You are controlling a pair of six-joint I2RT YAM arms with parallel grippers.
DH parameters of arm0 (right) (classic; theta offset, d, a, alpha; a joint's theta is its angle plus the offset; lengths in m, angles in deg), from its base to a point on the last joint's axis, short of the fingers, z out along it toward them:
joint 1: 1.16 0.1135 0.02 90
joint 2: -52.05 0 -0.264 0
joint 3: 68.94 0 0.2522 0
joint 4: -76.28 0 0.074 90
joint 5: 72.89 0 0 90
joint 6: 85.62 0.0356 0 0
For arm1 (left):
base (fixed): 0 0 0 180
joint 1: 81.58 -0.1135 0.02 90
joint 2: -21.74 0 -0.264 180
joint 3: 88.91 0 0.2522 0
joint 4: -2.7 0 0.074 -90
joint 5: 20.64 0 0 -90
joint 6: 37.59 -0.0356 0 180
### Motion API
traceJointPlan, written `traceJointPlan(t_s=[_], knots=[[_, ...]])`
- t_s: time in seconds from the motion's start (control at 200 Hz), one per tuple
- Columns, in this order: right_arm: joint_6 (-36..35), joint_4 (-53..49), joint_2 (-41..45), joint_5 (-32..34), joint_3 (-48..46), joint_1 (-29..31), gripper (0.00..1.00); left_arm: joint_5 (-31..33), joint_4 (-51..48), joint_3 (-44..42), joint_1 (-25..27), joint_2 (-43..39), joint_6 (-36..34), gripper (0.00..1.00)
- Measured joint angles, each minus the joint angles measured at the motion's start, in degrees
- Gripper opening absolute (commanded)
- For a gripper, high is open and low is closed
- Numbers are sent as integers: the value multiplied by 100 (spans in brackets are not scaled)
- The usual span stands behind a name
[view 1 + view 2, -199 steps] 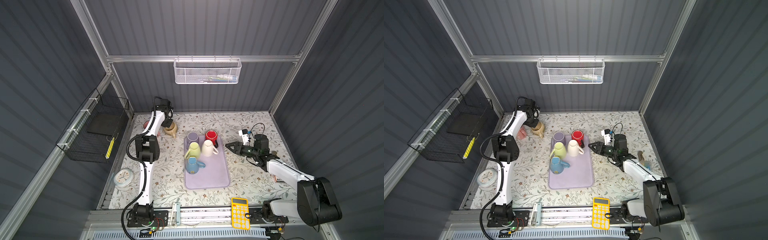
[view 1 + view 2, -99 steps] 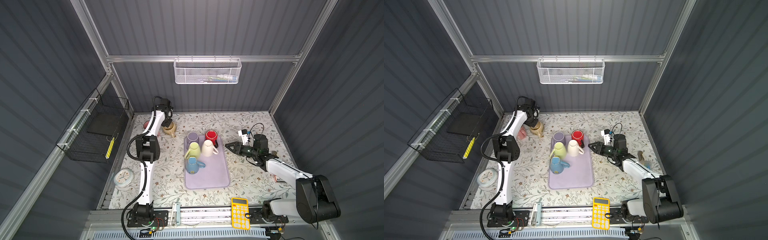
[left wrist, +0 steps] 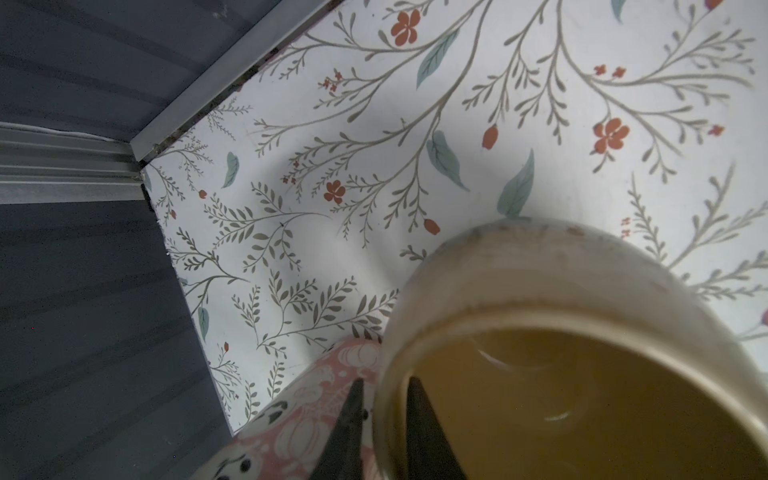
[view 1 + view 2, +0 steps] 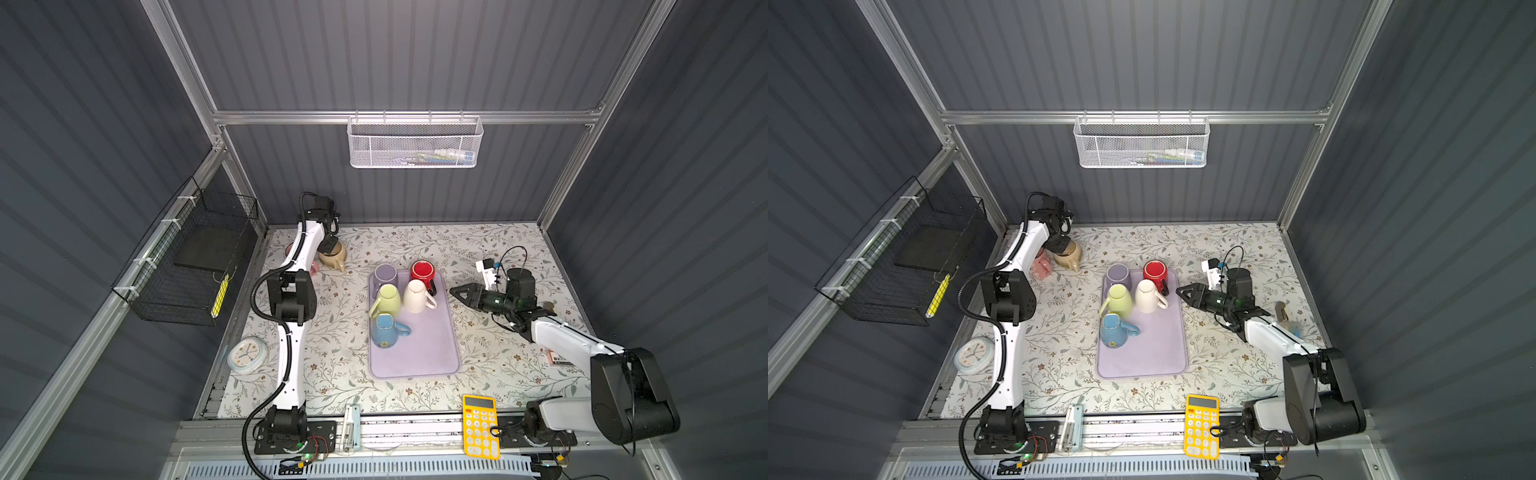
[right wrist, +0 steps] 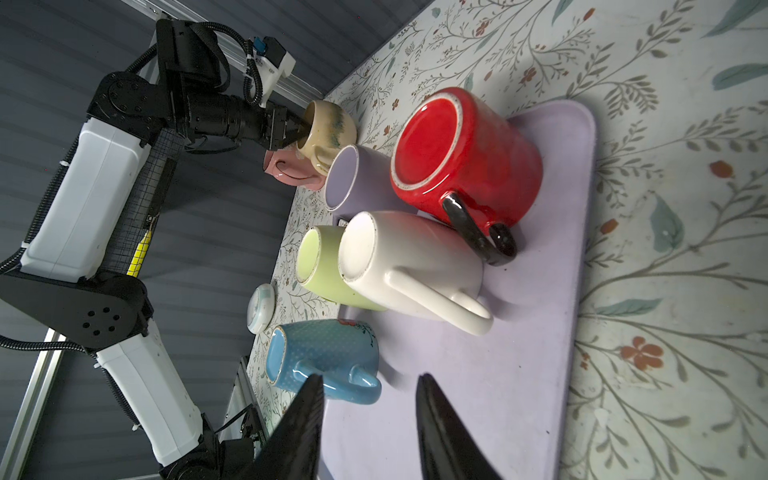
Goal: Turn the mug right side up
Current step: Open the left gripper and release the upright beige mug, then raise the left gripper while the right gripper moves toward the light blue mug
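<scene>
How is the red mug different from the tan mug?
The red mug is upside down; the tan mug stands mouth up. The red mug sits on the purple tray; the tan mug on the table. The left claw straddles the tan mug's rim, not the red mug's. Both have handles.

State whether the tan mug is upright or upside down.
Upright. The tan mug shows its open mouth to the left wrist camera; the left tool straddles its rim from above.
</scene>
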Motion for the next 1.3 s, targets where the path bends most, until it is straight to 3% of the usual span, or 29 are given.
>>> traceJointPlan(t_s=[0.31,0.785,1.001,1.301], knots=[[0,4,-15,-2,4,0,39,48,151,2,-11,13,-35,38],[85,33,-81,-2,13,0,39,81,197,0,-13,13,-31,40],[55,-22,-81,7,15,0,39,-328,260,-42,-13,-111,39,42],[-525,-828,98,280,330,0,39,-1045,503,-291,2,-1185,278,46]])
